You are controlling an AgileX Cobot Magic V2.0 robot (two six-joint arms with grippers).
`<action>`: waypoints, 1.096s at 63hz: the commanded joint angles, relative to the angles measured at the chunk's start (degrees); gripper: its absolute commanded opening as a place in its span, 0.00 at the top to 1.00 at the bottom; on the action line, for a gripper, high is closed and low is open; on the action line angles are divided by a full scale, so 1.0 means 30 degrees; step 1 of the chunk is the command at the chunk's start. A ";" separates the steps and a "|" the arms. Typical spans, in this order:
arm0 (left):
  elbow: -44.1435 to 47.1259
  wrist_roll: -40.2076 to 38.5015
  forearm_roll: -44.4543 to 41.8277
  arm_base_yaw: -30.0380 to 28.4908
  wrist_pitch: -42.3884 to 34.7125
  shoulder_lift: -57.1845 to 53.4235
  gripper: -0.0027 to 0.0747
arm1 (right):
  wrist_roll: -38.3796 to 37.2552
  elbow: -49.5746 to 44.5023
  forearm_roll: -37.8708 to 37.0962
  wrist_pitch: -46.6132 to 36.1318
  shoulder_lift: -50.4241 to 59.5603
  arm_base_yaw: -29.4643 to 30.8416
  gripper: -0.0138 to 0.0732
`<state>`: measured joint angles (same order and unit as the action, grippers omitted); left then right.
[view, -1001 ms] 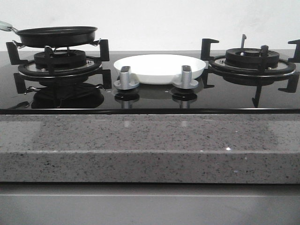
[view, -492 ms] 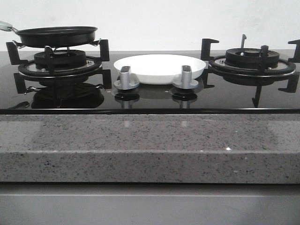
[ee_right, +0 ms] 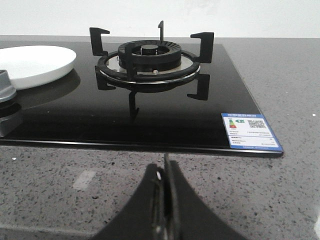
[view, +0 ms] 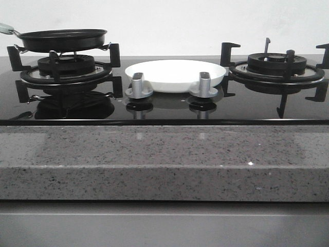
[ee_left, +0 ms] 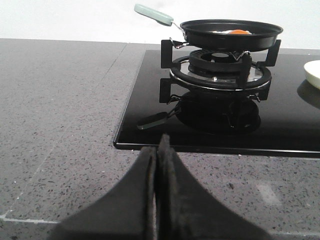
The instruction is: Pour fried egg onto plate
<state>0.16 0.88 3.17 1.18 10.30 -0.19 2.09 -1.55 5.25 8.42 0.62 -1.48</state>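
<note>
The white plate (view: 175, 73) sits on the black glass hob between the two burners; it also shows in the right wrist view (ee_right: 32, 64) and as an edge in the left wrist view (ee_left: 313, 74). A black frying pan (view: 61, 39) with a pale green handle rests on the left burner. In the left wrist view the pan (ee_left: 230, 34) holds the fried egg (ee_left: 234, 32), of which only a pale sliver with an orange yolk shows over the rim. My left gripper (ee_left: 157, 145) is shut and empty, low over the stone counter in front of the hob. My right gripper (ee_right: 165, 167) is shut and empty before the right burner.
Two silver knobs (view: 139, 86) (view: 204, 85) stand in front of the plate. The right burner grate (view: 277, 67) is bare. The grey speckled counter (view: 164, 159) runs along the front. A blue label (ee_right: 250, 130) sits on the hob's right front corner.
</note>
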 commanded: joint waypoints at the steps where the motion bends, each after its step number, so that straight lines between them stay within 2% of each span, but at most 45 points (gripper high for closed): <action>1: 0.0115 -0.0113 0.0165 -0.0035 -0.1972 -0.0331 0.99 | 0.0029 0.0094 -0.0186 -0.1542 0.0311 0.0088 0.98; 18: -0.0205 -0.0113 0.0749 -0.0035 -0.3252 -0.0307 0.99 | 0.0029 0.0572 -0.0163 -0.1350 0.0311 0.0088 0.98; 27: -0.2898 -0.0113 0.0480 -0.0035 -0.3041 0.0612 0.99 | 0.0029 0.3112 -0.0163 0.0315 -0.0612 0.0088 0.98; 35: -0.6268 -0.0113 0.0425 -0.0035 -0.1231 0.3914 0.99 | 0.0029 0.6434 -0.0091 0.1731 -0.3590 0.0088 0.97; 46: -0.9776 -0.0113 0.0425 -0.0035 -0.0886 1.0052 0.99 | 0.0029 1.0552 -0.0091 0.2123 -0.9075 0.0088 0.97; 53: -1.0994 -0.0113 0.0425 -0.0035 -0.0796 1.2566 0.99 | 0.0029 1.2245 -0.0076 0.3031 -1.1864 0.0088 0.98; 60: -1.1313 -0.0113 0.0425 -0.0035 -0.0978 1.3373 0.99 | 0.0029 1.2802 -0.0038 0.3457 -1.3131 0.0088 0.97; 65: -1.1313 -0.0113 0.0425 -0.0035 -0.1197 1.3408 0.95 | 0.0029 1.2802 0.0335 0.3600 -1.3366 0.0088 0.93; 69: -1.1313 -0.0113 0.0425 -0.0035 -0.1246 1.3408 0.83 | 0.0029 1.2802 0.0879 0.3609 -1.3366 0.0088 0.80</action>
<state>-31.55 0.88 4.32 1.18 11.49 39.95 2.09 34.55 6.12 22.76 -39.29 -1.48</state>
